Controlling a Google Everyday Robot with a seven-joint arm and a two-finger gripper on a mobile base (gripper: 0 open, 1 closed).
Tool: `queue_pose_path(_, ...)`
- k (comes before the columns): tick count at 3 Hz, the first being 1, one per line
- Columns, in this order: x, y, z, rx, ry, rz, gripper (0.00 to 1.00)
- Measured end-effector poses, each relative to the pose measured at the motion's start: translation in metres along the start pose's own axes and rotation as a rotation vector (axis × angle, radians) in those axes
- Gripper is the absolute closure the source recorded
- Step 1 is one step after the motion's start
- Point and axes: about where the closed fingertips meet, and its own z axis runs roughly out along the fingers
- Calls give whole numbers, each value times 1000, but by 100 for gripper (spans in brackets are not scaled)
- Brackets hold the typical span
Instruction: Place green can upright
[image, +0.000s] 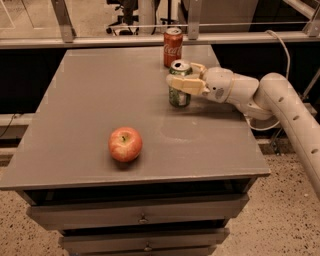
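A grey desk (100, 90) with drawers (140, 212) below its top fills most of the view. The green can (179, 98) stands upright on the desk in the far right part of the top, its silver lid facing up and its base on the surface. The hand (181, 76) is at the can, reaching in from the right at about the height of the can's upper half. It is opening about the can: one pale finger (185, 84) lies across the side of the can that faces the camera, and the other passes behind it near the rim, so the can sits between the two. The white arm (280, 100) runs from the hand to the right and leaves the view at the right edge. A red can (173, 46) stands upright just behind the green can, close to the far edge of the desk; the two cans are near each other, and whether they touch cannot be told. A red apple (125, 144) lies well apart from both cans, towards the near edge and a little left of the middle. A speckled floor (280, 220) shows beside the desk on the right.
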Motion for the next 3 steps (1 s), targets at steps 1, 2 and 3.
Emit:
queue_pose_path(1, 1, -2, -9, 11, 34, 6, 10)
queue_pose_path(2, -3, -5, -18, 14, 83, 3, 0)
queue_pose_path(3, -21, -8, -37, 15, 151, -33, 0)
